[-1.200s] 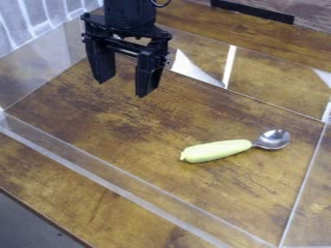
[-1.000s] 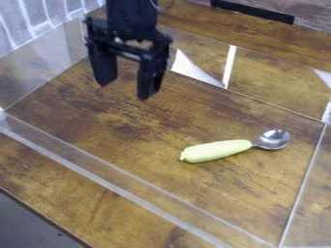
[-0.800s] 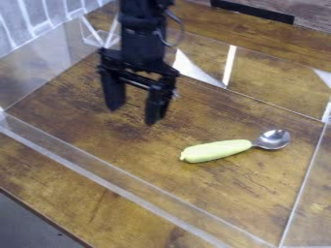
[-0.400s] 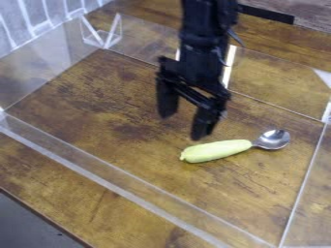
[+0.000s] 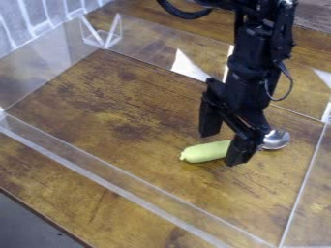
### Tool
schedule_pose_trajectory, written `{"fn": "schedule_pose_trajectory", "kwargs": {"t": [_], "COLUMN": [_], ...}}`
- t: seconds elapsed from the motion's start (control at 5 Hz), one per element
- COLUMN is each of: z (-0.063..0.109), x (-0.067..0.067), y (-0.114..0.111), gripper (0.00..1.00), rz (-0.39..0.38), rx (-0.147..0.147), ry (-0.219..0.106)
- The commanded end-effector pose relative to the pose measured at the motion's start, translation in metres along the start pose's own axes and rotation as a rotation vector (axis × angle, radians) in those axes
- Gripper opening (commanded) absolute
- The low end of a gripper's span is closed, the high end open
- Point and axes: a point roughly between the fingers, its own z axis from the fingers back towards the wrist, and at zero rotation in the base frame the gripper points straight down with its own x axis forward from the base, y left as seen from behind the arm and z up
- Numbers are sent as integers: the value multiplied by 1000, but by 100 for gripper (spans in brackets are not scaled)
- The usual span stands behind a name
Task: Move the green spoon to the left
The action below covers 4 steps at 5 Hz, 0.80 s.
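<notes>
From far away, I had my black gripper low over the green spoon. Its two jaws were spread wide apart, one on each side of the handle in my view. The spoon lay on the brown table, with its fat handle partly hidden under the gripper. The shiny bowl peeked out on the gripper's other side. I could not tell if they touched.

A black robot gripper hung open over a green-handled spoon on a brown wooden table. The spoon's silver bowl showed beyond the gripper, which partly hid the handle.
</notes>
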Motion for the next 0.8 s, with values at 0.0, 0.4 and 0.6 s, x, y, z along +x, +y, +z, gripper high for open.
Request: {"fn": "schedule_pose_trajectory", "kwargs": {"t": [0.0, 0.4, 0.6], "z": [13, 3, -3], "x": [7, 10, 14], "y": [3, 18, 24], "gripper": [100, 100, 100], "rz": [-42, 22, 76], "rx": [18, -6, -16], "ry": [-70, -67, -64]}}
